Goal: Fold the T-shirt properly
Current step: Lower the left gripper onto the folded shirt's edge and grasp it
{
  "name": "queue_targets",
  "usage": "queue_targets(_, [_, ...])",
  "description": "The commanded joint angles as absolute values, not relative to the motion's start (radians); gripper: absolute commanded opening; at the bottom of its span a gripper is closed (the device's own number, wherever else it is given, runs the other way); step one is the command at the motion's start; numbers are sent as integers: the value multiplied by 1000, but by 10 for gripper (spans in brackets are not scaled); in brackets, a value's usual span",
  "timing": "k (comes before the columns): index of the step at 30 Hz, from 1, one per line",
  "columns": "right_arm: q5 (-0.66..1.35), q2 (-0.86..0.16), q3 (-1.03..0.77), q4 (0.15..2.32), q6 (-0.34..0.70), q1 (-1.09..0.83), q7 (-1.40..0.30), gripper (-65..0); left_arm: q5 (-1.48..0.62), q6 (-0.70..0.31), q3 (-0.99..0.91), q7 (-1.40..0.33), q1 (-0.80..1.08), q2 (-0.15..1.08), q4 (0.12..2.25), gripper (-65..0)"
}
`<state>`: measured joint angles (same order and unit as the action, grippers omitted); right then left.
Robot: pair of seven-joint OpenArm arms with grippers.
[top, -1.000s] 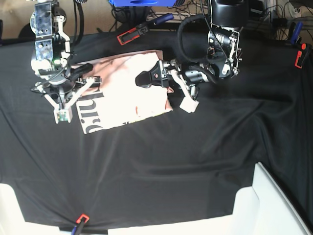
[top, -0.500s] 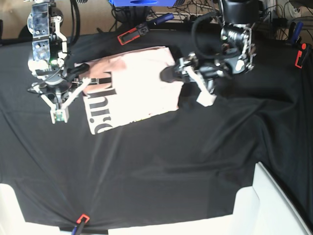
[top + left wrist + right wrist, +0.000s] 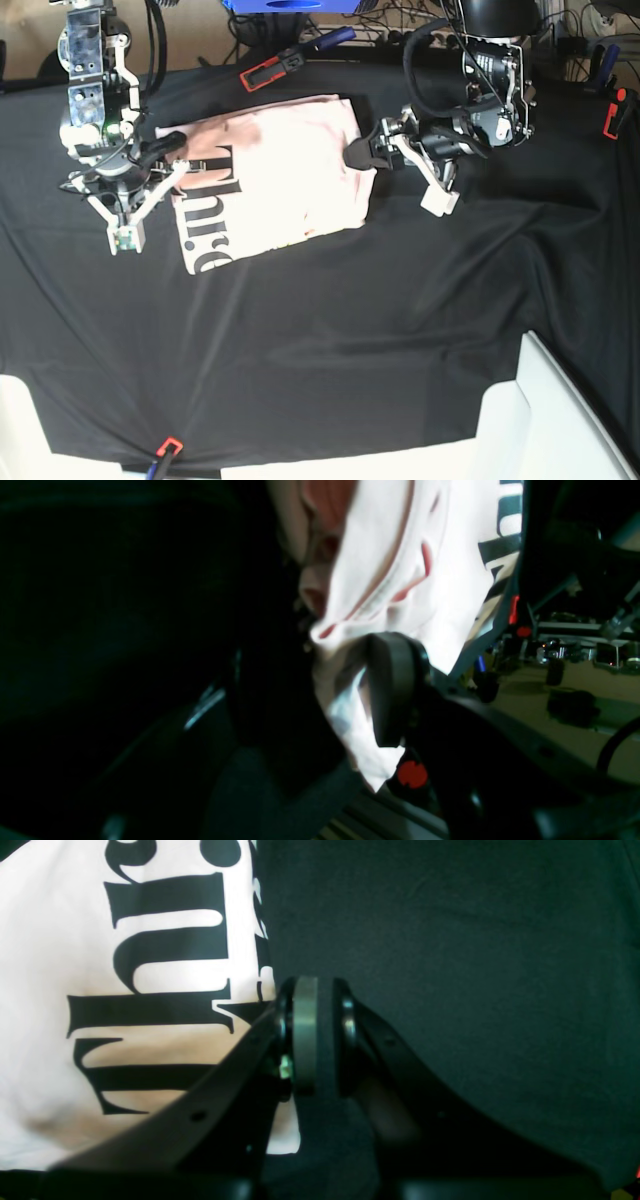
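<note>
i have the left gripper (image 3: 350, 700) part open at the soft, rumpled edge of the pale pink cotton t-shirt (image 3: 285, 175), which lies half-folded on the matte black table cloth (image 3: 330, 330). farther off, my right gripper (image 3: 312, 1035) sits pressed together beside the lettering. i judge the next move is drawing the edge across.

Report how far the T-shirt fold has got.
Done: the T-shirt already lies as a compact folded block on the black table cloth, lettering showing along one side. At hand: the left gripper is part open at the shirt's edge, cloth loose by one finger in the left wrist view; the right gripper, shut, sits at the lettered edge. Left: the block looks skewed with uneven edges, so probably straightening and release.
</note>
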<state>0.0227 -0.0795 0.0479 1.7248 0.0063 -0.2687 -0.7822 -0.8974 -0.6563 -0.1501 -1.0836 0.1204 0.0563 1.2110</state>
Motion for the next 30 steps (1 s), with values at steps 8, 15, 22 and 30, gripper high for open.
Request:
queue_targets(8, [19,-82,48,1741,4,-260,-765,-598,-921,-698,-153,-1070,87,21,1230,-353])
queue_targets(15, [19,-85,44,1741,4,-260,-763,-598,-921,-698,-162,-1070,88,22,1225,-322])
queue_targets(22, [19,-85,44,1741,4,-260,-763,-598,-921,-698,-163,-1069,94,28,1227,-71])
queue_targets(30, [19,-87,42,1739,4,-260,-763,-598,-917,-698,-150,-1029,90,24,1221,-69])
